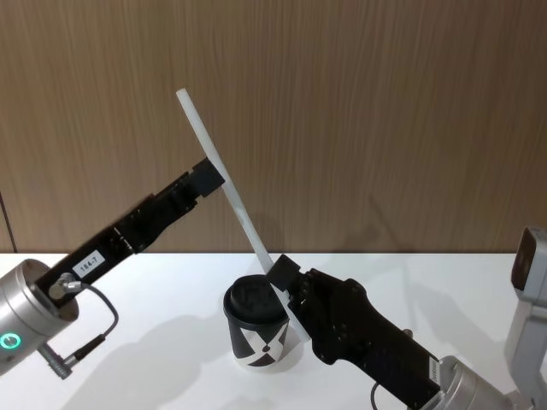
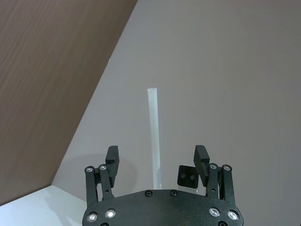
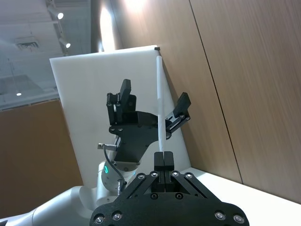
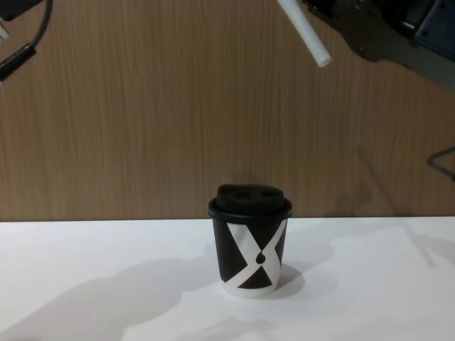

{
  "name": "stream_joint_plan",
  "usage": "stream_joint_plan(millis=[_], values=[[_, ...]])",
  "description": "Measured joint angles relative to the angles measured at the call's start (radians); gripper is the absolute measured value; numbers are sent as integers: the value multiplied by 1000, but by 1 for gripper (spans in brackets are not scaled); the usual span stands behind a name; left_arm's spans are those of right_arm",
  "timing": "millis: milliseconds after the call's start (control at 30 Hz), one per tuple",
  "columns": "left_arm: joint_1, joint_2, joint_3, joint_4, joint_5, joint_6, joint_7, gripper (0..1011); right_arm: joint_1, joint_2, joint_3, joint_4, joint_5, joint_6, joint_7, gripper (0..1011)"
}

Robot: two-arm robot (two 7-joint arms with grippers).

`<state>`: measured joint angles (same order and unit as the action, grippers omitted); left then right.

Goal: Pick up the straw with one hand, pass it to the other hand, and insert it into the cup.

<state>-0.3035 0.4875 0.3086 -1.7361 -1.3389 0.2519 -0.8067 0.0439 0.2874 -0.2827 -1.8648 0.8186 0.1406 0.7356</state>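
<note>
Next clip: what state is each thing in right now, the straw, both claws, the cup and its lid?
straw: tilted in the air, gripped near its lower end.
right claw: shut on the straw.
left claw: open, straddling the straw higher up without touching it.
cup: upright on the table, nothing inserted yet.
lid: on the cup.

The straw (image 1: 248, 218) is white, the cup (image 4: 250, 259) black with a white X.
</note>
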Motion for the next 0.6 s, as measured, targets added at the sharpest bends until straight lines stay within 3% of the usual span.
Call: stream_joint_plan(millis=[467, 600], values=[[-40, -10, 30, 39, -17, 9, -17, 990, 0, 0, 0, 0, 0, 0, 0, 6], [-45, -10, 36, 43, -22, 12, -23, 892, 0, 0, 0, 0, 0, 0, 0, 6]])
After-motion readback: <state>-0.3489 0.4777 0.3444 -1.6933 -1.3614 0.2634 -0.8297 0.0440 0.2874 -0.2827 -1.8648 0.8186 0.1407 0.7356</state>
